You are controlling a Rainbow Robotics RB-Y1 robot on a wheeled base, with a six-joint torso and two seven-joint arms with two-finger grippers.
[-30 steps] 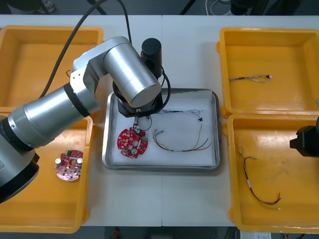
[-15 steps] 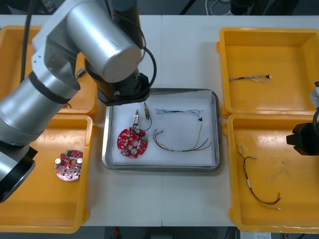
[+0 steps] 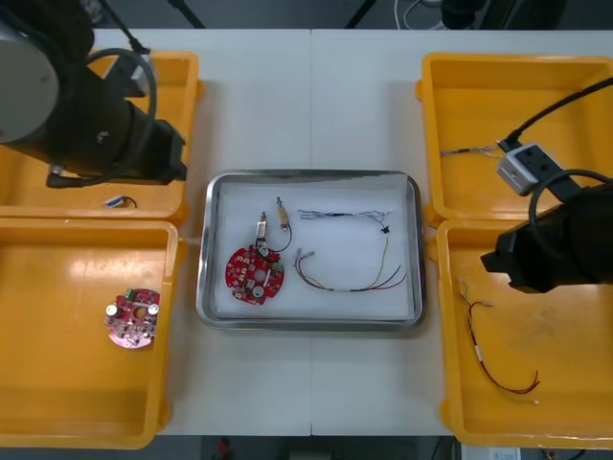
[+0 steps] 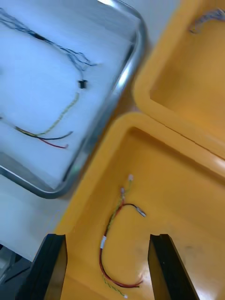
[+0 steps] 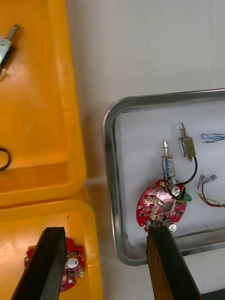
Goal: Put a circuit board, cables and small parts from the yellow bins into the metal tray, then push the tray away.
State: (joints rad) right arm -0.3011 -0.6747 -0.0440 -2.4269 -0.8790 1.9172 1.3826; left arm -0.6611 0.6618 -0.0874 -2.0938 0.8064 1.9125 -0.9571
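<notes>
No readable text, label, brand, number or sign is showing anywhere. Any fine printing on the red circuit board (image 3: 255, 275) lying in the metal tray (image 3: 308, 175) is coming through too small to make out.

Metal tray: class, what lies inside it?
Inside the metal tray: a red circuit board, two small metal parts, a blue and white cable, a red and yellow cable. The tray floor under the board is hidden.
</notes>
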